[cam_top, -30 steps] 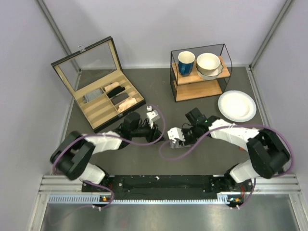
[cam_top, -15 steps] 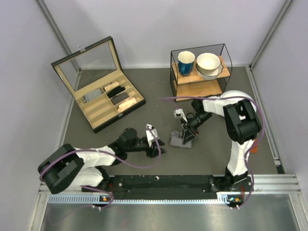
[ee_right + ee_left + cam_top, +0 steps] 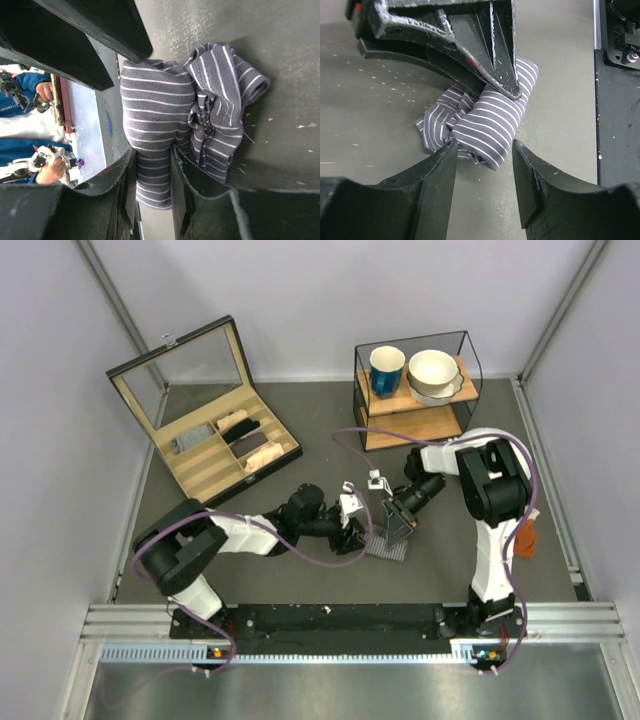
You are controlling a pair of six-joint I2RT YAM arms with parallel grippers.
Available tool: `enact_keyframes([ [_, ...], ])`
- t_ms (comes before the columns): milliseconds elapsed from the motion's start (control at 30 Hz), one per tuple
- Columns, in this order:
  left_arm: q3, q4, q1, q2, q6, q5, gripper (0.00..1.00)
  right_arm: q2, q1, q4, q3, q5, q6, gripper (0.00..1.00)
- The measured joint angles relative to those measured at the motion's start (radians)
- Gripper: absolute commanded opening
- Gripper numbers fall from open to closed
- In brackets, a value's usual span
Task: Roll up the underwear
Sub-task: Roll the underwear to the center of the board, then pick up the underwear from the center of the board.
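Note:
The underwear (image 3: 388,543) is a grey cloth with white stripes, partly rolled, lying on the table between the two grippers. In the right wrist view my right gripper (image 3: 152,155) is shut on the rolled fold of the underwear (image 3: 155,110), with a bunched part to its right. It also shows in the top view (image 3: 397,520). My left gripper (image 3: 484,150) is open and empty just short of the underwear (image 3: 487,125), with the right gripper's fingers (image 3: 485,55) on the cloth beyond it. In the top view the left gripper (image 3: 352,527) is at the cloth's left edge.
An open compartment box (image 3: 215,445) holding several fabric rolls stands at the back left. A glass-sided shelf (image 3: 415,390) with a blue mug (image 3: 386,370) and bowls (image 3: 433,373) stands at the back right. An orange object (image 3: 525,540) lies by the right arm.
My left gripper has moved right, up to the underwear's left edge. The right gripper has stayed at the cloth, which now lies slightly farther right.

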Motion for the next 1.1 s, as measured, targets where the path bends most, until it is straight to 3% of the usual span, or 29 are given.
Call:
enact_keyframes([
  [367,0.1,-0.003,0.013,0.156,-0.052,0.114,0.58,0.0,-0.001,-0.002,0.0,0.008,0.012,0.21],
  [433,0.119,-0.01,0.019,0.177,-0.058,0.122,0.63,0.0,-0.002,-0.002,0.0,0.008,0.013,0.21],
  [467,0.129,-0.014,0.023,0.189,-0.06,0.128,0.74,0.0,-0.002,-0.002,0.0,0.009,0.013,0.21],
  [500,0.137,-0.018,0.026,0.199,-0.063,0.134,0.98,0.0,-0.002,-0.002,0.0,0.01,0.013,0.21],
  [533,0.143,-0.019,0.029,0.208,-0.063,0.14,0.99,0.0,-0.002,-0.002,0.0,0.01,0.013,0.21],
  [767,0.211,-0.046,0.039,0.277,-0.068,0.178,0.99,0.0,-0.002,-0.002,0.0,0.011,0.013,0.21],
  [867,0.229,-0.047,0.039,0.294,-0.068,0.199,0.95,0.0,-0.002,-0.002,0.0,0.011,0.014,0.21],
  [1000,0.25,-0.052,0.041,0.316,-0.068,0.231,0.82,0.0,-0.002,-0.002,0.0,0.012,0.014,0.21],
  [1033,0.256,-0.053,0.042,0.323,-0.068,0.245,0.72,0.0,-0.002,-0.002,0.0,0.012,0.015,0.21],
  [1100,0.266,-0.055,0.044,0.336,-0.073,0.268,0.61,0.0,-0.005,-0.002,0.0,0.012,0.016,0.21],
])
